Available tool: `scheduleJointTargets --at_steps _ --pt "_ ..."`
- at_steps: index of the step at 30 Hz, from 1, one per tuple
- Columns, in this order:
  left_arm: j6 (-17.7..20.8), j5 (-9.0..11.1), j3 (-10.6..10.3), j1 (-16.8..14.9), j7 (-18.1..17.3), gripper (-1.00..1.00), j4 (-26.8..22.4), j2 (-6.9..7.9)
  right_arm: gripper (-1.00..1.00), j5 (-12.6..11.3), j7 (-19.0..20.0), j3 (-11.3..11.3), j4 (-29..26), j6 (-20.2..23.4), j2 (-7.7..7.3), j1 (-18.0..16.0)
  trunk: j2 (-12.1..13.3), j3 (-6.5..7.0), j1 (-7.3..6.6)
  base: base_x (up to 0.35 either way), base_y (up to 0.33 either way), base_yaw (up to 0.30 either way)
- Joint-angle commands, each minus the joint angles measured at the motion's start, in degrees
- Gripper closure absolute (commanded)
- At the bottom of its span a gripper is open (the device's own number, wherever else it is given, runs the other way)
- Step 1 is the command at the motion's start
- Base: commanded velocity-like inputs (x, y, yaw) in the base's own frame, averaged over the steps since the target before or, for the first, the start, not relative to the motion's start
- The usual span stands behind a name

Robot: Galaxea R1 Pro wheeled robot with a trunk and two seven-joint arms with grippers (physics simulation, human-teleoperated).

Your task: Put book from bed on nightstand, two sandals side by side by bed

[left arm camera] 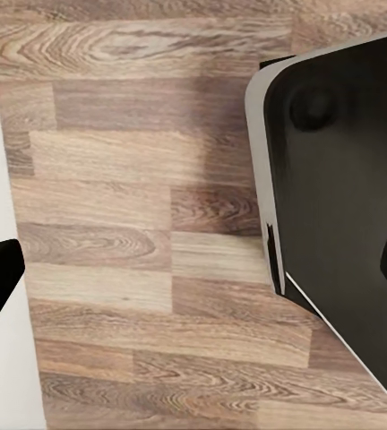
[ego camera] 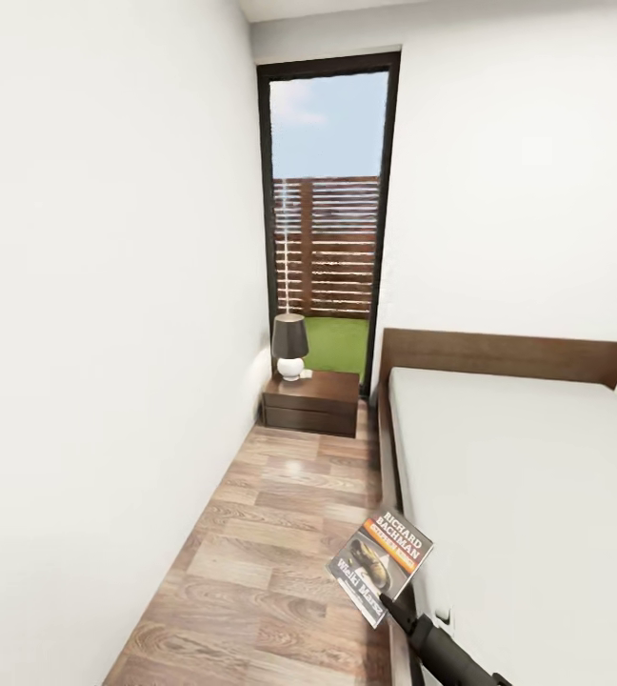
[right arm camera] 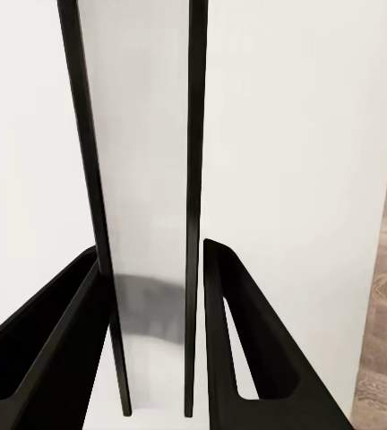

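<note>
My right gripper [ego camera: 391, 602] is shut on the book [ego camera: 381, 562], holding it by its lower edge above the floor beside the bed [ego camera: 527, 476]. The cover shows an orange band and white "Richard Bachman" lettering. In the right wrist view the book [right arm camera: 140, 134] stands edge-on between the two black fingers [right arm camera: 238, 358] of the right gripper [right arm camera: 154, 255]. The nightstand [ego camera: 310, 405], dark brown with drawer fronts, sits at the far end of the aisle under the window. My left gripper [left arm camera: 193, 273] is open over bare floor planks. The sandals are out of view.
A dark-shaded lamp with a white base [ego camera: 290, 348] occupies the nightstand's left part. A narrow plank-floor aisle [ego camera: 270, 514] runs between the white wall [ego camera: 109, 333] and the bed frame. A tall black-framed window [ego camera: 328, 219] closes the far end. Part of my dark base [left arm camera: 346, 179] shows beside the left gripper.
</note>
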Motion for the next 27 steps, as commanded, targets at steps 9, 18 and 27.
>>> scheduleJointTargets --at_steps 9,18,27 --pt "-0.1 0.3 -0.5 0.1 0.4 -1.0 -0.2 0.02 1.0 -0.5 0.1 0.1 0.0 0.6 0.02 0.0 0.0 0.0 0.02 0.066 0.075 0.119" --pt "-0.1 0.3 -0.4 0.1 0.4 -1.0 -0.2 -0.01 1.0 -0.5 0.1 0.0 0.0 0.6 0.03 0.0 0.0 0.0 0.02 0.014 0.016 0.037" --pt "-0.1 0.2 -0.4 0.1 0.5 -1.0 -0.2 -0.02 1.0 -0.5 0.1 0.0 0.0 0.6 0.03 0.0 0.0 0.0 0.02 0.003 0.003 0.008"
